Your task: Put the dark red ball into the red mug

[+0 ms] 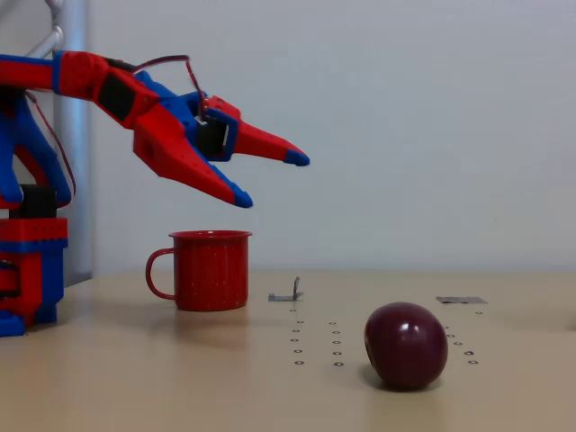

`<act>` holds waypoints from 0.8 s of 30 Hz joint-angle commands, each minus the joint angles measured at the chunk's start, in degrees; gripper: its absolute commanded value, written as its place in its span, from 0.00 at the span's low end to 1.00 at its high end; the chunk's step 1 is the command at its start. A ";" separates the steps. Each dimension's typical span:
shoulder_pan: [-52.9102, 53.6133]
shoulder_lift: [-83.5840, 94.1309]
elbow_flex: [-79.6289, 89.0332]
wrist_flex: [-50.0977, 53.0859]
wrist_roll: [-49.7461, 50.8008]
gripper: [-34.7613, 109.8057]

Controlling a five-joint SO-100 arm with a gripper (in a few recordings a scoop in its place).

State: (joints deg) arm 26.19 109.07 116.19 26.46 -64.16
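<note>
Below your fingers [274,180], just left of the lower blue tip, the red mug [211,269] stands upright on the tabletop [135,378], handle toward picture left. Your fingers hang in the air, spread wide, nothing between them; both tips point right and slightly down. Well below and to the right of the tips, the dark red ball [406,345] rests on the tabletop, nearer the camera than the mug and well apart from it. Between mug and ball you have a small metal bracket [288,293] and rows of small holes [317,344] in the surface.
</note>
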 commanded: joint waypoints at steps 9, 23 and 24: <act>0.53 -6.94 -15.12 0.97 7.47 0.49; 2.55 -20.04 -21.18 -0.18 -6.94 0.38; 2.99 -21.01 -21.80 0.00 -7.56 0.38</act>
State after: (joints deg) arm 27.95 86.66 100.20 27.33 -70.49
